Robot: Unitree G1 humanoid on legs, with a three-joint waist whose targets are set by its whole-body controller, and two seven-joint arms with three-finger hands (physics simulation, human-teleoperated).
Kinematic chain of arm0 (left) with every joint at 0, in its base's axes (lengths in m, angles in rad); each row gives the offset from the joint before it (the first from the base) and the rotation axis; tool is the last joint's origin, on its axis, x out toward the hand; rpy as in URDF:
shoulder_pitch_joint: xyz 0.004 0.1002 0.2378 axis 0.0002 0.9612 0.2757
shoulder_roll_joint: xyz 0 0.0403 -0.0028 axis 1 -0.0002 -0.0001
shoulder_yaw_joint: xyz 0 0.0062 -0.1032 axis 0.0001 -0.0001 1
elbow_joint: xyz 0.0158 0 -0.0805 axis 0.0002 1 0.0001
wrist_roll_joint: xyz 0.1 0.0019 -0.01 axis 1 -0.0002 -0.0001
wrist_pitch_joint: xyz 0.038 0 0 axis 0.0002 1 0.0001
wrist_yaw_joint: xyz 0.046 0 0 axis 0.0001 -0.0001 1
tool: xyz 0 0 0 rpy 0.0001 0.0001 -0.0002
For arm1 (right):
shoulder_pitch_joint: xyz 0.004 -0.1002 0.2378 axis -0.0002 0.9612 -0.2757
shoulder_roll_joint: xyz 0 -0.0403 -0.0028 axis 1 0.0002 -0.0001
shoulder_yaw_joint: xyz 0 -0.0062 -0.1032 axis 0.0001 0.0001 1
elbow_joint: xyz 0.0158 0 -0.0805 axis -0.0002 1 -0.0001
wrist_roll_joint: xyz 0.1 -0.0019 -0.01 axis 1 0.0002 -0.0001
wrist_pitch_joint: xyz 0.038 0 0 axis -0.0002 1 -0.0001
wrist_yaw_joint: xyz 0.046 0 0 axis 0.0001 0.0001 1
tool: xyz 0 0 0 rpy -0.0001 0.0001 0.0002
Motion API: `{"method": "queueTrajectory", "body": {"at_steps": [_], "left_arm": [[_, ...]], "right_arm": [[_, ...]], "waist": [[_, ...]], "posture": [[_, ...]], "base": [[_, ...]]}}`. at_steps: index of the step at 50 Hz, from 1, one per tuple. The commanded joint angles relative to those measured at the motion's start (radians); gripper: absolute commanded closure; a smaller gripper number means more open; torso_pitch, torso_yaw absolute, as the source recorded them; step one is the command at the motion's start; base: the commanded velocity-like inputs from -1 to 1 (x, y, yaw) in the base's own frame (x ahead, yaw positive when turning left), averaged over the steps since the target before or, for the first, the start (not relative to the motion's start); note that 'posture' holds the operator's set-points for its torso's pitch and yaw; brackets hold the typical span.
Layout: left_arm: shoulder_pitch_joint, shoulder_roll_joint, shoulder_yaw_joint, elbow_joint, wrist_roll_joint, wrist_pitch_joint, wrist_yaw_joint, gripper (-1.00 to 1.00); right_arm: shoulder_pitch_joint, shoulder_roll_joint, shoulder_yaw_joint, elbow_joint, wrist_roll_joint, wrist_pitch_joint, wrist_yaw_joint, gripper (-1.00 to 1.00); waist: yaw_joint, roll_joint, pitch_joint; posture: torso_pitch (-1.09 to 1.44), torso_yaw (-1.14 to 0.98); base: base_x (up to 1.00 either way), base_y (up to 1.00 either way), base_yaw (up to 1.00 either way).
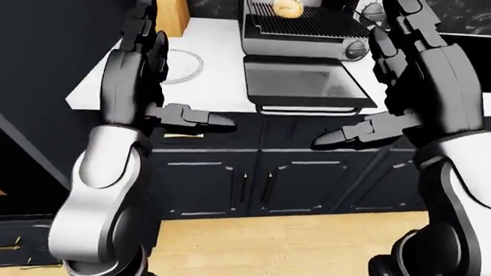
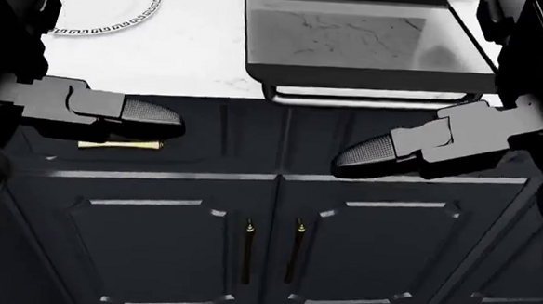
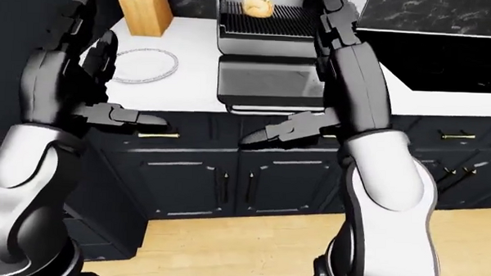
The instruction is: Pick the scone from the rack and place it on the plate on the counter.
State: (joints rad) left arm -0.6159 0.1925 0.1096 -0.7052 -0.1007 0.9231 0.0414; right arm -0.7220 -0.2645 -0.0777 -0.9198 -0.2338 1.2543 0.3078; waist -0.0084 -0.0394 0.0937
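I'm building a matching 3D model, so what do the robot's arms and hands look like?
Both arms have glossy white rounded upper shells and dark charcoal forearm casings. The left hand and right hand are dark grey and blocky, with segmented fingers ending in rounded, mesh-textured black tips. No cables or markings show.

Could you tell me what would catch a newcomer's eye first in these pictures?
The two raised arms fill both sides of the left-eye view, with the left robot hand and right robot hand open and empty. Between them, at the top, the scone sits on the rack above its dropped door, and the plate lies left of it on the white counter.
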Motion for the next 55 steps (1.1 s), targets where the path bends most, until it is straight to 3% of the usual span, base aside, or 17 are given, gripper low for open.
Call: {"method": "queueTrajectory", "body": {"at_steps": [1, 5, 6, 8, 9, 13, 17, 20, 22, 29, 32, 33, 34, 39, 46, 48, 55], "left_arm": [[-0.033, 0.014, 0.022, -0.057, 0.013, -0.046, 0.005, -1.00], [-0.032, 0.017, 0.025, -0.057, 0.018, -0.047, 0.001, -1.00], [-0.030, 0.019, 0.027, -0.056, 0.020, -0.050, -0.001, -1.00], [-0.029, 0.020, 0.027, -0.059, 0.022, -0.049, -0.001, -1.00], [-0.031, 0.018, 0.028, -0.059, 0.021, -0.047, -0.002, -1.00], [-0.027, 0.016, 0.026, -0.057, 0.025, -0.051, -0.003, -1.00], [-0.024, 0.016, 0.023, -0.056, 0.031, -0.057, -0.006, -1.00], [-0.019, 0.012, 0.024, -0.056, 0.036, -0.060, -0.006, -1.00], [-0.019, 0.011, 0.021, -0.055, 0.038, -0.062, -0.007, -1.00], [-0.019, 0.002, 0.013, -0.057, 0.046, -0.061, -0.010, -1.00], [-0.017, 0.001, 0.013, -0.059, 0.049, -0.058, -0.014, -1.00], [-0.016, 0.003, 0.013, -0.060, 0.051, -0.059, -0.015, -1.00], [-0.021, 0.003, 0.016, -0.062, 0.050, -0.052, -0.016, -1.00], [-0.018, 0.002, 0.010, -0.059, 0.057, -0.060, -0.017, -1.00], [-0.021, 0.003, 0.016, -0.054, 0.060, -0.064, -0.022, -1.00], [-0.030, 0.006, 0.020, -0.053, 0.057, -0.056, -0.023, -1.00], [-0.042, 0.008, 0.014, -0.044, 0.058, -0.059, -0.019, -1.00]], "right_arm": [[-0.039, -0.008, -0.003, -0.032, -0.005, -0.039, -0.004, -1.00], [-0.054, -0.017, 0.001, -0.028, -0.010, -0.042, 0.009, -1.00], [-0.058, -0.014, -0.004, -0.025, -0.010, -0.043, 0.008, -1.00], [-0.056, -0.012, -0.002, -0.025, -0.012, -0.041, 0.006, -1.00], [-0.060, -0.014, -0.001, -0.030, -0.013, -0.033, 0.007, -1.00], [-0.072, -0.024, -0.002, -0.031, -0.016, -0.025, 0.017, -1.00], [-0.085, -0.011, -0.023, -0.048, 0.000, -0.013, 0.010, -1.00], [-0.085, -0.027, -0.015, -0.049, 0.007, -0.013, 0.010, -1.00], [-0.084, -0.022, -0.021, -0.042, 0.009, -0.021, 0.004, -1.00], [-0.068, -0.028, -0.017, -0.039, 0.018, -0.040, -0.003, -1.00], [-0.064, -0.027, -0.022, -0.054, 0.020, -0.026, -0.004, -1.00], [-0.064, -0.030, -0.021, -0.056, 0.021, -0.024, -0.003, -1.00], [-0.067, -0.030, -0.025, -0.057, 0.021, -0.023, -0.004, -1.00], [-0.053, -0.028, -0.022, -0.062, 0.025, -0.030, -0.011, -1.00], [-0.061, -0.030, -0.026, -0.071, 0.026, -0.014, -0.014, -1.00], [-0.076, -0.037, -0.022, -0.062, 0.025, -0.009, -0.018, -1.00], [-0.119, -0.057, -0.040, -0.083, 0.041, 0.030, -0.016, -1.00]], "waist": [[0.003, 0.004, -0.037], [0.001, 0.001, -0.012], [0.001, 0.031, -0.026], [0.030, 0.144, -0.074], [0.012, 0.079, -0.060], [0.023, 0.085, -0.081], [0.020, 0.031, -0.062], [0.020, -0.035, -0.090], [0.019, -0.021, -0.048], [0.004, 0.057, -0.042], [-0.004, 0.146, -0.065], [0.008, 0.109, -0.044], [-0.003, 0.123, -0.041], [0.016, 0.090, -0.054], [0.033, 0.001, -0.076], [0.035, -0.031, -0.035], [0.021, 0.007, -0.014]], "posture": [[0.00, 0.00], [0.00, 0.00], [0.00, 0.00], [0.00, 0.00], [0.00, 0.00], [0.00, 0.00], [0.00, 0.00], [0.00, 0.00], [0.00, 0.00], [0.00, 0.00], [0.00, 0.00], [0.00, 0.00], [0.00, 0.00], [0.00, 0.00], [0.00, 0.00], [0.00, 0.00], [0.00, 0.00]], "base": [[0.00, 0.00, 0.00], [0.01, 0.00, 0.00], [0.07, 0.00, 0.00], [0.07, 0.00, 0.00], [0.06, 0.00, 0.00], [0.07, 0.00, 0.00], [0.10, 0.00, 0.00], [0.16, 0.00, 0.00], [0.37, 0.00, 0.00], [0.41, 0.00, 0.00], [0.43, 0.00, 0.00], [0.44, 0.00, 0.00], [0.44, 0.00, 0.00], [0.44, 0.00, 0.00], [0.43, 0.00, 0.00], [0.05, 0.00, 0.00], [0.00, 0.00, 0.00]]}}
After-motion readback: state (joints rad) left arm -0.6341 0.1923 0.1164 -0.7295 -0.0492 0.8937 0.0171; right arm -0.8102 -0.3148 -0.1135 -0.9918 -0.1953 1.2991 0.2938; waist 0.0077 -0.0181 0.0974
